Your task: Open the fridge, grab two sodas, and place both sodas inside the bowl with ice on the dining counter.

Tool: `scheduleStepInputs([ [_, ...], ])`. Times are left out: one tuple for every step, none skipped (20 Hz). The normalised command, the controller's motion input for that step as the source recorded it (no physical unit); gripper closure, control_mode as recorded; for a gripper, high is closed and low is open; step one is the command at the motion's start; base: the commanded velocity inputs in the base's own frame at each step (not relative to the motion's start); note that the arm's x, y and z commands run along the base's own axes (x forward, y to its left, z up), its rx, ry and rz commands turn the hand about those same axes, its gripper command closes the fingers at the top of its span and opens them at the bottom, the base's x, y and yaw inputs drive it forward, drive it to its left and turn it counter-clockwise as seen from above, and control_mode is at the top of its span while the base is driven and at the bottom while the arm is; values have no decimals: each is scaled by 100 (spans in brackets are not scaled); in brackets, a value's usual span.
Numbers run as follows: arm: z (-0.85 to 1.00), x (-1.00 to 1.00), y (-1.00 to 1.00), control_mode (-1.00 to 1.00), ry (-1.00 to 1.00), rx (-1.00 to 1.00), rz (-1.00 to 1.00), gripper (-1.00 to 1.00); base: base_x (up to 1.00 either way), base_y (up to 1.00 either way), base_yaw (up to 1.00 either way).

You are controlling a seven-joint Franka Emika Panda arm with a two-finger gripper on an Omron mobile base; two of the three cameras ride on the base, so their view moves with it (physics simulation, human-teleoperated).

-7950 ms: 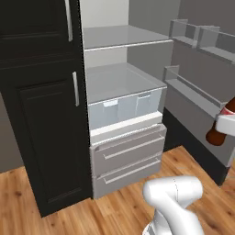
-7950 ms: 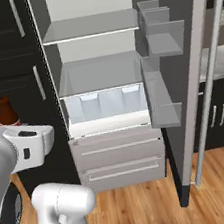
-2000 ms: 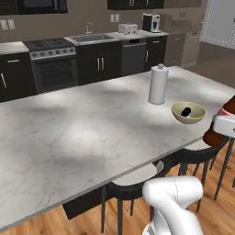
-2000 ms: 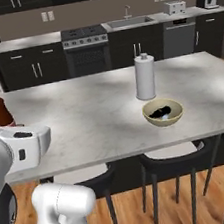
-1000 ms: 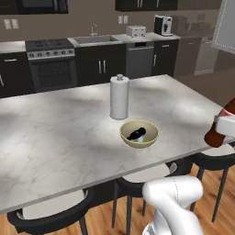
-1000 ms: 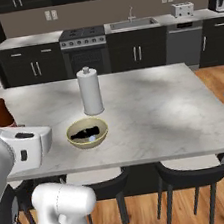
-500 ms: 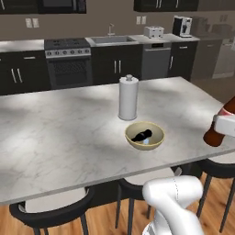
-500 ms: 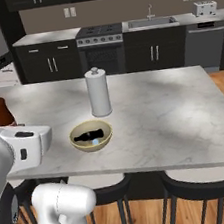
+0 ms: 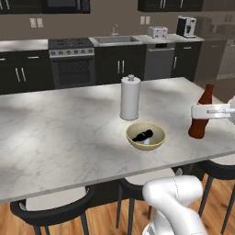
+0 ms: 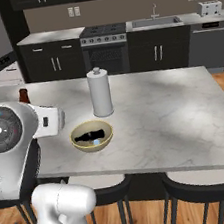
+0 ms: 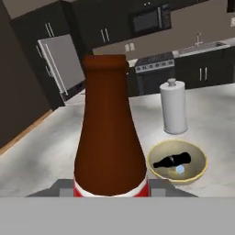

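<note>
White paper towel roll (image 9: 130, 97), stove (image 9: 72, 43), sink (image 9: 114, 40), toaster (image 9: 157, 31)

Even, soft rendered light, faint shadow patches on the marble counter (image 9: 69, 133) — slightly blurry, no glare

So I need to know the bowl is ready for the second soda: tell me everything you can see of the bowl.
The bowl is round, shallow and tan-yellow, darker inside, with a smooth glazed look. It sits upright on the marble counter, near its front edge, in front of the white paper towel roll and apart from it. Inside lies the dark bottle on its side, with a pale blue ice cube next to it. Part of the bowl's floor shows bare. The cola bottle stands clear of it to one side.
</note>
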Motion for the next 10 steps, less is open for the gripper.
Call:
scheduleStepInputs([
  [-43,99,8,-100,42,-18,13,100,0,0,0],
  [-43,87,11,-100,44,-21,11,100,0,0,0],
  [-43,78,11,-100,44,-22,11,100,0,0,0],
  [-48,66,7,-100,43,-24,12,100,0,0,0],
  [-57,54,0,-100,39,-25,15,100,0,0,0],
  [-56,44,0,-100,34,-25,18,100,0,0,0],
  [-64,35,0,-100,32,-27,19,100,0,0,0],
  [-68,28,0,-100,36,-26,20,100,0,0,0],
  [-66,30,0,-100,39,-26,22,100,0,0,0],
  [-64,22,0,-100,36,-24,24,100,0,0,0],
])
